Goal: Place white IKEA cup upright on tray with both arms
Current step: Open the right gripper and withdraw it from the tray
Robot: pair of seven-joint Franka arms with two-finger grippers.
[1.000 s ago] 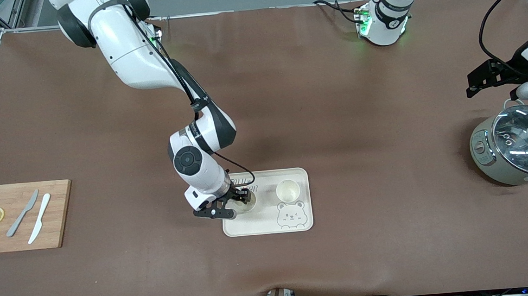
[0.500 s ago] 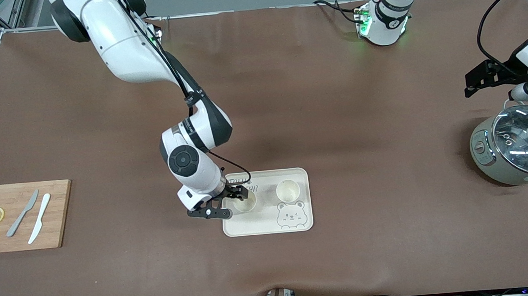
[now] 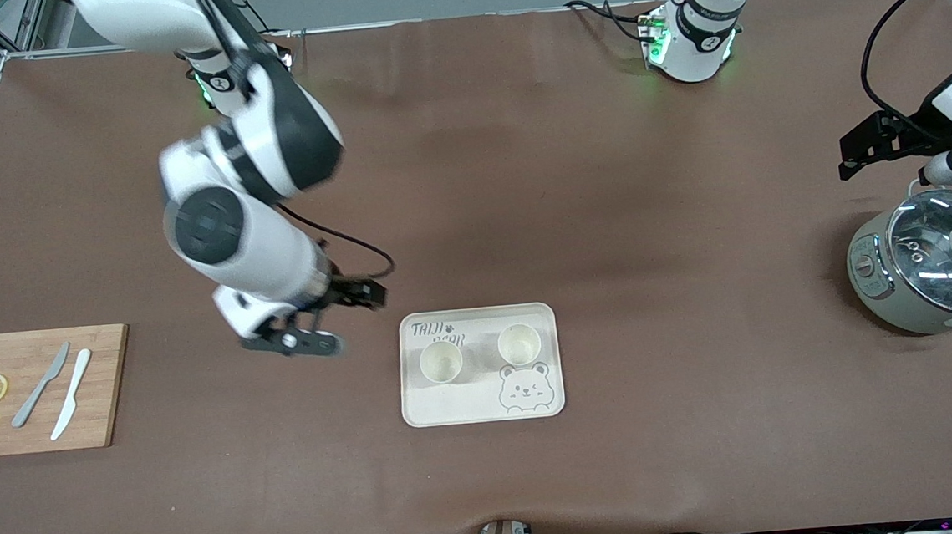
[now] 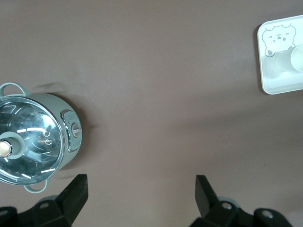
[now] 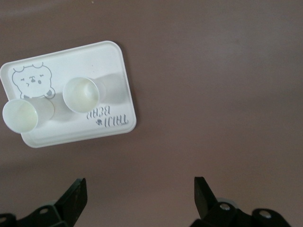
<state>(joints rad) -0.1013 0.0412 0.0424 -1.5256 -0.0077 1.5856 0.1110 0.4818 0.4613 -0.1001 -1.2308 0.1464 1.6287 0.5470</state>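
Two white cups stand upright side by side on the cream tray (image 3: 485,402), which bears a bear drawing. One cup (image 3: 441,362) is toward the right arm's end, the other cup (image 3: 519,343) toward the left arm's end. My right gripper (image 3: 326,318) hangs open and empty over the bare table, beside the tray. In the right wrist view its gripper (image 5: 137,198) is apart from the tray (image 5: 97,54) and both cups (image 5: 80,94) (image 5: 20,116). My left gripper (image 3: 882,142) waits open and empty by the pot. In its own view the left gripper (image 4: 140,198) has only table between its fingers.
A grey pot with a glass lid (image 3: 937,268) stands at the left arm's end of the table. A wooden cutting board (image 3: 36,390) with two knives and lemon slices lies at the right arm's end. The brown mat (image 3: 650,246) covers the table.
My right gripper opened off the cup on the tray, then rose and drew back toward the right arm's end. That cup stays upright. The left arm barely moved.
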